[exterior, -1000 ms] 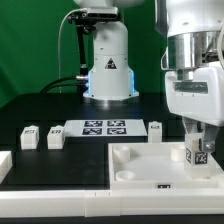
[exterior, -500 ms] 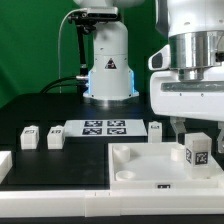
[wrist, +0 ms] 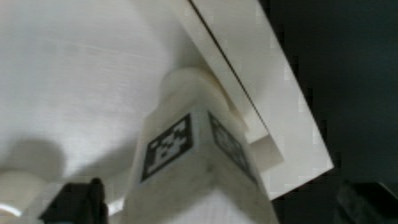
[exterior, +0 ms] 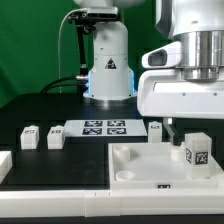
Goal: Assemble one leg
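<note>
One leg (exterior: 197, 150), a small white post with black-and-white tags, stands upright in the corner socket of the large white square piece (exterior: 140, 165) at the exterior view's right. My gripper (exterior: 192, 124) hangs just above it, open and empty. One dark finger (exterior: 168, 130) shows beside the leg's top. In the wrist view the leg (wrist: 192, 140) stands on the white piece (wrist: 89, 70) between my two fingers (wrist: 75, 200), and neither touches it.
Three more small white legs lie on the black table: two at the exterior view's left (exterior: 30, 137) (exterior: 54, 138) and one behind the square piece (exterior: 155, 127). The marker board (exterior: 103, 127) lies in the middle. A white block (exterior: 5, 165) sits at the left edge.
My gripper has let go of the leg. The leg stays standing in the corner of the square piece.
</note>
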`<state>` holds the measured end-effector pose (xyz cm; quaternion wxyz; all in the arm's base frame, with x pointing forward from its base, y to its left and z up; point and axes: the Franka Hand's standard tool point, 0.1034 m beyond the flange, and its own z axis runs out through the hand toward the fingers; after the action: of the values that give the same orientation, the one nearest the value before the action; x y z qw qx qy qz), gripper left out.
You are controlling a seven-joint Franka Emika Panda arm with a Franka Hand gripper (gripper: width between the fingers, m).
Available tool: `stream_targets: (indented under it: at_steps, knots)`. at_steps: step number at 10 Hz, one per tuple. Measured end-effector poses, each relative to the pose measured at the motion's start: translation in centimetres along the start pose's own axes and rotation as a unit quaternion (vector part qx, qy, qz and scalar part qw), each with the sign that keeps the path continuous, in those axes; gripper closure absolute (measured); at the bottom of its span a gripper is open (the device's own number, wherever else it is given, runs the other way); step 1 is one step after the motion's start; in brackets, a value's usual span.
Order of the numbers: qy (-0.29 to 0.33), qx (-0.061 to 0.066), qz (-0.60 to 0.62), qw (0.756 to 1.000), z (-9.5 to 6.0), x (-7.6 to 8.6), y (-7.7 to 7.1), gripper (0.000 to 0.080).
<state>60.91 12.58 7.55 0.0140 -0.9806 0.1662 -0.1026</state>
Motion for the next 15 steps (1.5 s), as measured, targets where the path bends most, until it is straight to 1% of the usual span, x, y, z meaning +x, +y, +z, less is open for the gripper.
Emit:
stream_targets:
  at_steps: [2, 5, 6, 7, 8, 9, 12, 13, 14, 15]
  knots:
    - [0.001, -0.005, -0.119, 0.993, 0.0, 0.3, 0.5, 0.0150]
    - [0.002, -0.009, -0.217, 0.976, 0.1, 0.4, 0.7, 0.0160]
    - [0.002, -0.009, -0.208, 0.978, 0.1, 0.4, 0.7, 0.0325]
    - [0.002, -0.009, -0.208, 0.978, 0.1, 0.4, 0.7, 0.0460]
    - [0.002, -0.010, -0.208, 0.978, 0.1, 0.4, 0.7, 0.0460]
    - [0.002, -0.009, -0.199, 0.980, 0.1, 0.4, 0.7, 0.0508]
    - [0.002, -0.008, -0.159, 0.987, 0.1, 0.3, 0.7, 0.0508]
    - [0.002, -0.005, -0.071, 0.997, 0.1, 0.3, 0.6, 0.0508]
    - [0.005, -0.007, -0.004, 1.000, 0.1, 0.3, 0.9, 0.0508]
    - [0.008, -0.014, 0.044, 0.999, 0.2, 0.4, 1.7, 0.0506]
